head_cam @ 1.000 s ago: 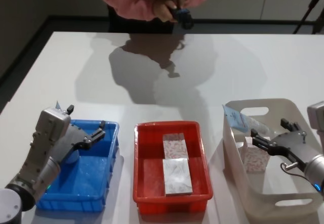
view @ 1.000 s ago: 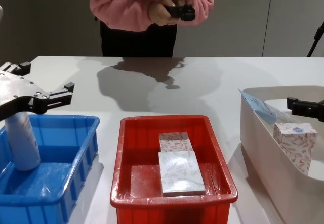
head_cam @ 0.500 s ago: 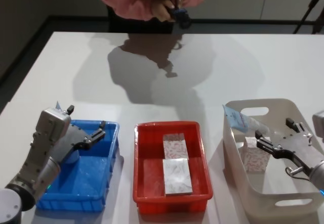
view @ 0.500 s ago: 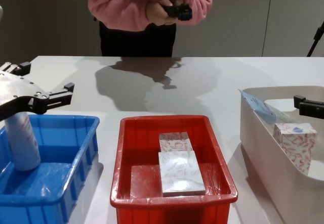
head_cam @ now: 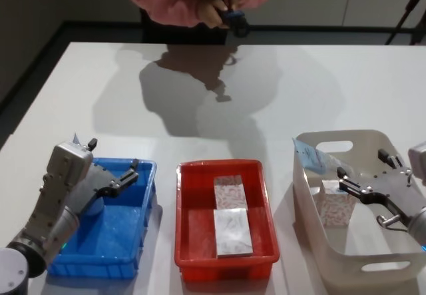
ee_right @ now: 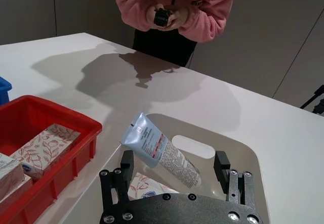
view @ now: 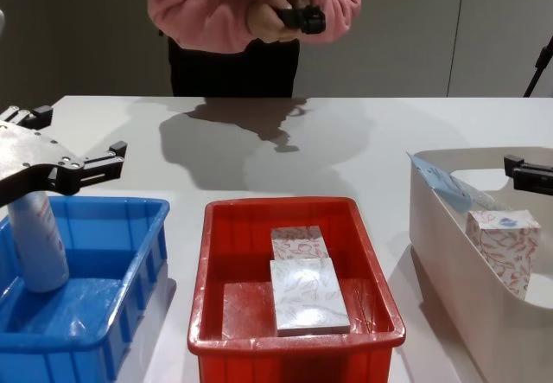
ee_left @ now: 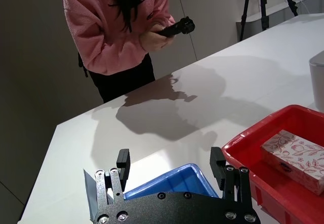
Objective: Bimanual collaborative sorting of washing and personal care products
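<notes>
The right gripper (head_cam: 365,182) hovers with fingers spread wide and empty over the white handled tub (head_cam: 346,147), which holds a red-leaf white box (head_cam: 336,205) and a pale blue squeeze tube (ee_right: 161,150). The box looks light and stiff, best pinched across its 2 broad faces; the tube is probably soft and slippery. The left gripper (head_cam: 113,164), fingers open, waits above the blue crate (head_cam: 143,232) beside the white bottle (view: 39,246). 3 boxes (head_cam: 231,222) lie in the red crate (head_cam: 188,223).

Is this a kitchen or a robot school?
Probably a robot lab: a plain white table holds a blue crate, a red crate and a white tub, with a tripod behind.
</notes>
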Controlling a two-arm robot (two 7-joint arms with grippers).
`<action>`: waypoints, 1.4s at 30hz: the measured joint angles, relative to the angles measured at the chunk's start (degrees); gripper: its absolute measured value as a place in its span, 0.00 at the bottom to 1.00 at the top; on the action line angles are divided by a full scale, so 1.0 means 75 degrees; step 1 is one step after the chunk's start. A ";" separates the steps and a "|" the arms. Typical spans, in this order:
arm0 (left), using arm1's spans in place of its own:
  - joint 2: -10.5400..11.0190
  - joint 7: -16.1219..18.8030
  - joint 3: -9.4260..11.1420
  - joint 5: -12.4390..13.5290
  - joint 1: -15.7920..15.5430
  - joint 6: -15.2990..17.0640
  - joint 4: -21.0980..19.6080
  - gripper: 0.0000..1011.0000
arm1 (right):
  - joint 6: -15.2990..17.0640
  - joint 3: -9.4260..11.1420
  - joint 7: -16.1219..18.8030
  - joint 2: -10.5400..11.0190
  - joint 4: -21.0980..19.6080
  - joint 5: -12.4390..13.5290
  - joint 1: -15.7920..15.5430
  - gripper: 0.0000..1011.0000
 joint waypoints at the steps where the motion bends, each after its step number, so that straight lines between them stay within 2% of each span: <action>1: 0.0000 0.0000 0.0000 0.0000 -0.0001 0.0000 0.0000 0.99 | -0.0028 -0.0057 -0.0053 0.0052 0.0009 0.0013 0.0022 0.99; 11: -0.0001 0.0000 0.0000 0.0000 0.0000 0.0000 0.0000 0.99 | -0.0500 -0.0880 -0.0844 0.0811 0.0133 0.0204 0.0350 0.99; 22: -0.0001 0.0000 0.0000 0.0000 0.0000 0.0000 0.0000 0.99 | -0.0920 -0.1636 -0.1560 0.1498 0.0249 0.0377 0.0651 0.99; 27: -0.0001 0.0000 0.0000 0.0000 0.0000 0.0000 0.0000 0.99 | -0.0986 -0.1751 -0.1670 0.1606 0.0266 0.0405 0.0698 0.99; 42: 0.0000 0.0000 0.0000 0.0000 0.0000 0.0000 0.0000 0.99 | -0.0999 -0.1772 -0.1689 0.1629 0.0269 0.0407 0.0704 0.99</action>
